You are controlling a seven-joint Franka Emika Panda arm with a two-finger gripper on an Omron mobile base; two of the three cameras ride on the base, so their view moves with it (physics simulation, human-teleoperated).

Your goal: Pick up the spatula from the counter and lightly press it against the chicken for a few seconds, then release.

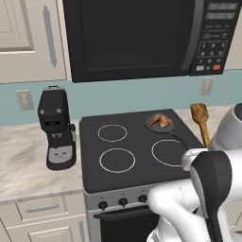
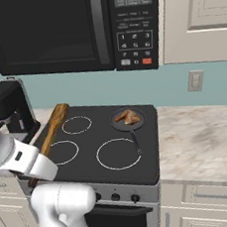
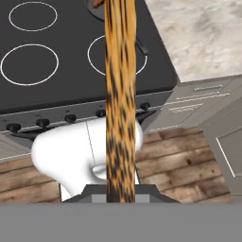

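Over the stove (image 1: 132,142) front edge, I see gripper (image 3: 120,193) clamped on spatula (image 3: 120,85), raised off the burners; chicken (image 1: 160,121) beyond.

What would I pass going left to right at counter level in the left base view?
wall switch → coffee machine → chicken → spatula

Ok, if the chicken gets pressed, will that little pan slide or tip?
Probably slides under the spatula: the pan sits on a smooth cooktop and looks small and light. Its long handle may let it swivel. Tipping seems unlikely; it looks shallow.
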